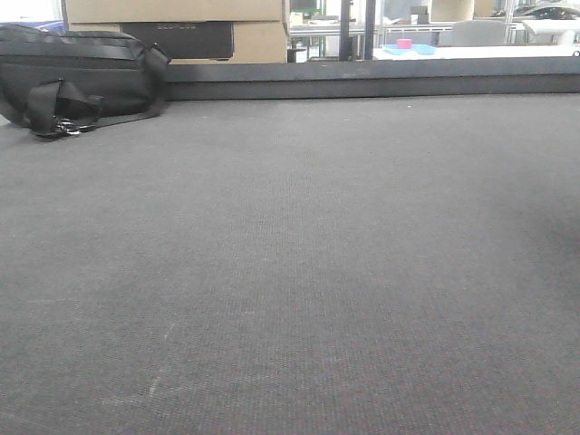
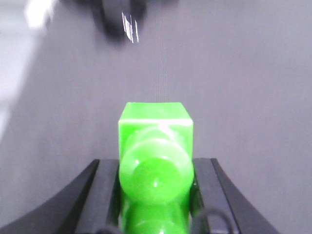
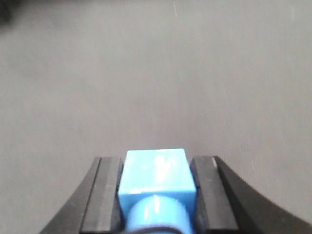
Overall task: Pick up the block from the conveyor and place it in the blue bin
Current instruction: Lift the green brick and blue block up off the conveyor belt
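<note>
Clasping block [image 2: 155, 119], left pincer [image 2: 156, 165] over conveyor [image 2: 243, 73]

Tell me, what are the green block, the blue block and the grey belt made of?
The green block is probably shiny plastic: glare on its round knob. The blue block looks the same, smooth and glossy. The belt seems woven fabric, matte, fine threads showing.
</note>
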